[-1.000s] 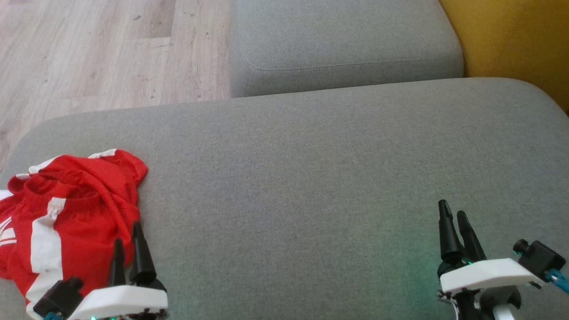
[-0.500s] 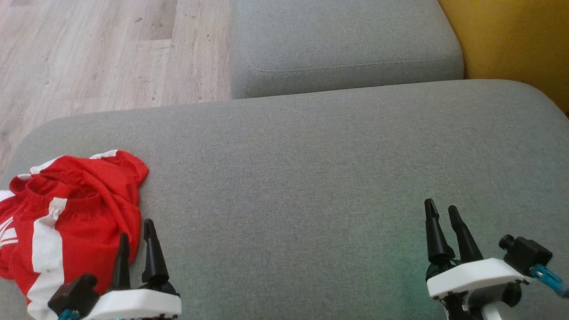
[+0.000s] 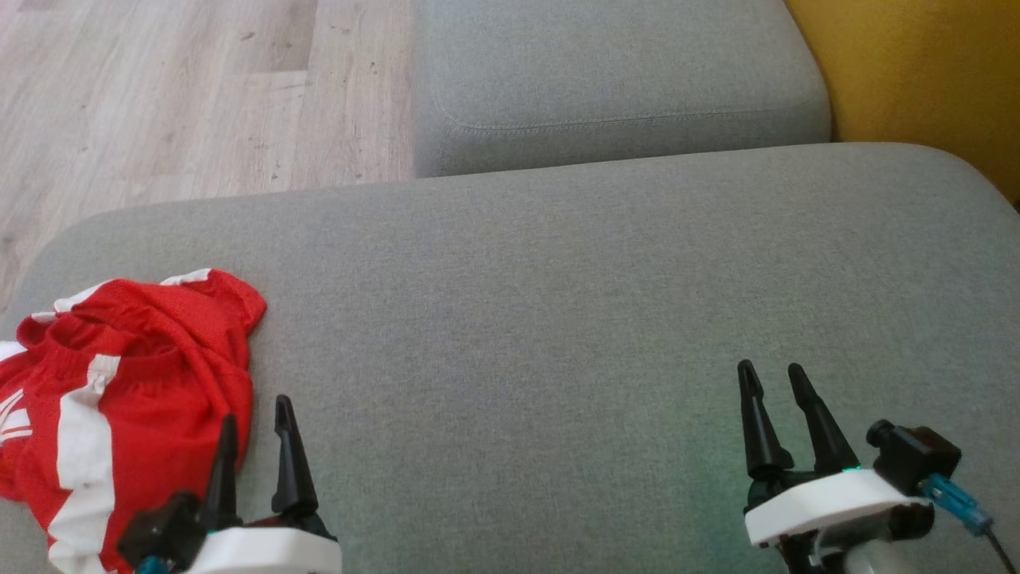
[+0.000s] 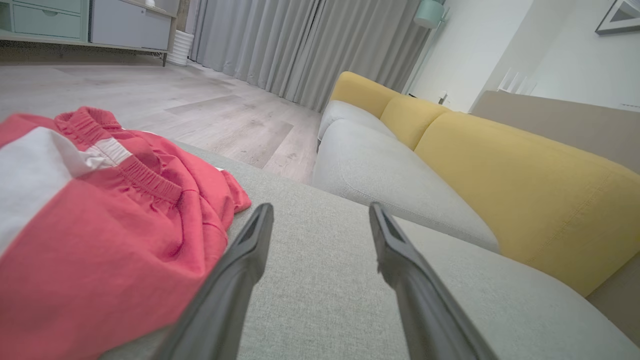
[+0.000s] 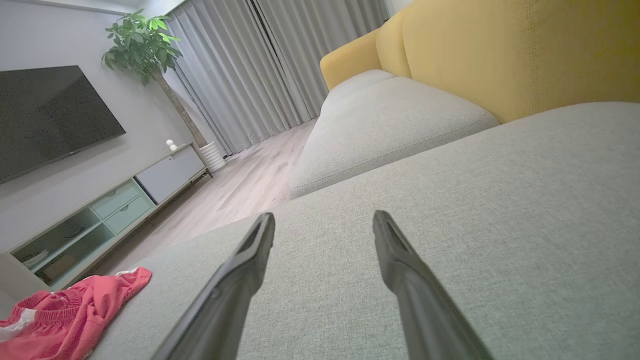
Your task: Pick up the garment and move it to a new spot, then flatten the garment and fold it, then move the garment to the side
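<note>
Both ends, left gripper point(image 3: 255, 409) and right gripper point(image 3: 770, 367), had tapered black fingers point(image 3: 755, 430) on white mounts point(image 3: 821, 498). Black camera block point(image 3: 912, 458) beside each carried a teal connector point(image 3: 952, 496).

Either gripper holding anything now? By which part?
Nothing is held. The left gripper is open beside the crumpled red-and-white fabric garment, with grey sofa cushion in its gap; the right gripper is open above bare cushion.
</note>
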